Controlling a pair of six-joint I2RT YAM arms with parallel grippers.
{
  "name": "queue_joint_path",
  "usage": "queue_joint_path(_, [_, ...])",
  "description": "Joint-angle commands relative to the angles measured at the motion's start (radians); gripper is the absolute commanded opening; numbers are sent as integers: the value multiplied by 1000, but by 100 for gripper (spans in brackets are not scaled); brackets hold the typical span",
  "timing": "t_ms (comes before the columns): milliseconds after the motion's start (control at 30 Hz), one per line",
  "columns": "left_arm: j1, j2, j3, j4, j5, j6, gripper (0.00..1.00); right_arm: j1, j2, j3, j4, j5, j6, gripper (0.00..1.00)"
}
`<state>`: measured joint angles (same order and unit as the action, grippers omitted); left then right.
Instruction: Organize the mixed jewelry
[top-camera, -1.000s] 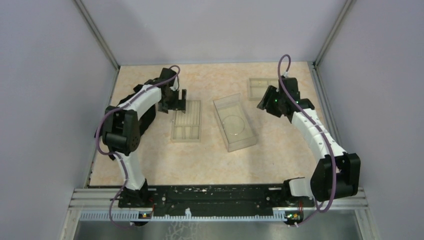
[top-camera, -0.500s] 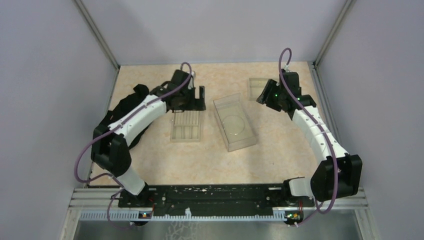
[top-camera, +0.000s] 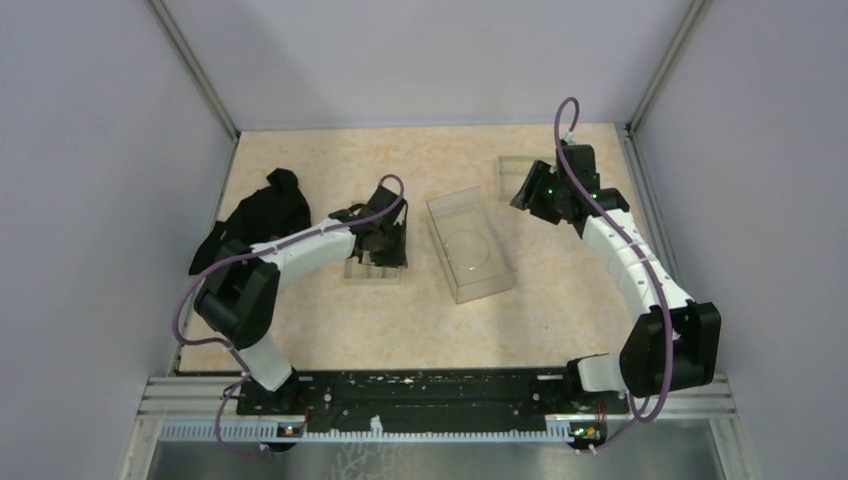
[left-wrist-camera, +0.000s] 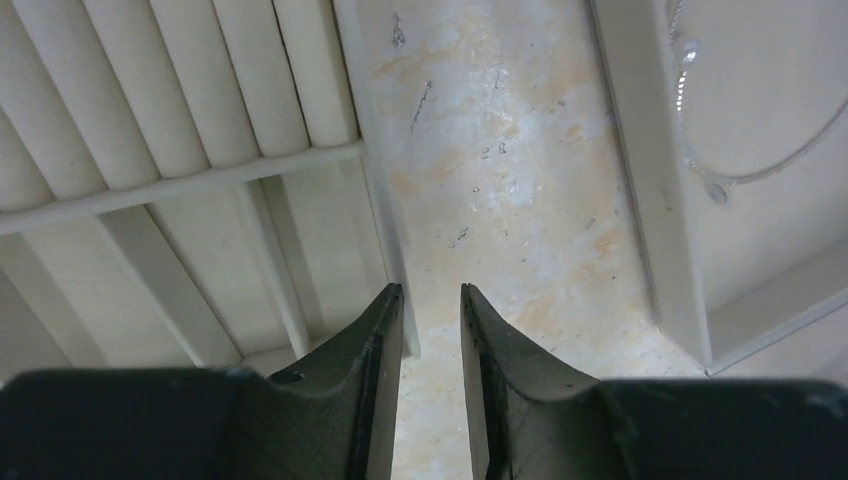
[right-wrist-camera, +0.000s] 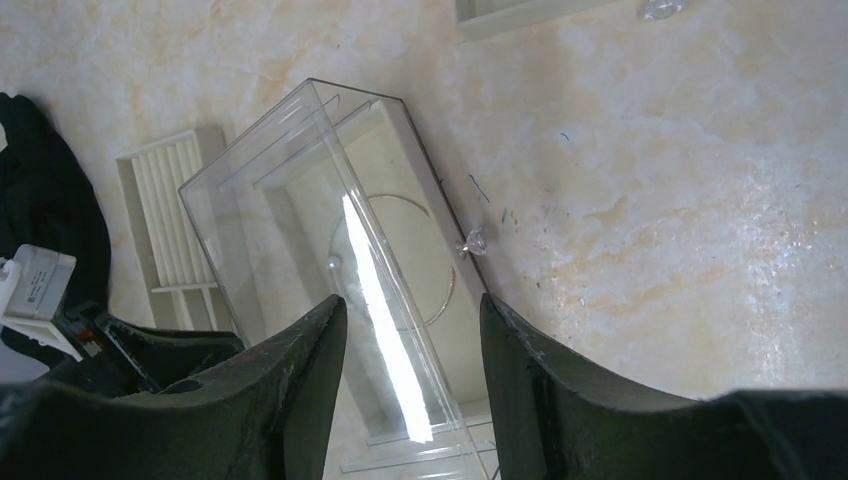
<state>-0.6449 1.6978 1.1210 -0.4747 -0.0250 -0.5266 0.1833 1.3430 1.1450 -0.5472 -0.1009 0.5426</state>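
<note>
The left gripper (left-wrist-camera: 431, 385) hangs low over the right edge of the ridged tray (left-wrist-camera: 150, 110). Its jaws stand a narrow gap apart with nothing between them. This placement suggests alignment on the tray wall or a slot, not the carrying of a piece. No jewelry shows in the visible part of the tray.

The right gripper (right-wrist-camera: 412, 385) is held above the surface (right-wrist-camera: 700, 200), far right. Its jaws are half open and empty, and it faces the clear box (right-wrist-camera: 300, 180). It probably waits there for the loose pieces nearby.

The box stands between the two trays, right of the ridged one. The hoop (left-wrist-camera: 716, 187) lies flat on its floor. One tiny piece (right-wrist-camera: 472, 243) lies on the surface just beside the box's right wall. Another (right-wrist-camera: 660, 9) lies beside the compartmented tray (right-wrist-camera: 520, 12).
</note>
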Motion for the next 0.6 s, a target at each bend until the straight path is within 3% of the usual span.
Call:
queue_joint_path(0, [-5,33,-32,57,-4,-9,32,10,6,19,32,-16,0,51])
queue_joint_path(100, [-6,51,-33,49,-29,15,28,9,11,16,36,-20,3,51])
queue_joint_path(167, [-12,48,-32,41,-52,63,13,10,13,15,38,-20,3,51])
queue_joint_path(200, [-12,43,-34,39,-51,104,0,10,13,13,39,-20,4,51])
queue_joint_path(333, [-12,26,-31,-46,-47,318,0,10,13,9,39,-20,5,51])
queue_joint_path(400, [-11,21,-35,-119,-119,407,1,9,13,6,39,-20,4,51])
queue_joint_path(433, [-8,19,-45,-137,-170,425,8,9,13,2,42,-20,3,51])
queue_joint_path(567, [11,6,-30,-157,-272,436,63,10,23,-10,61,-32,11,50])
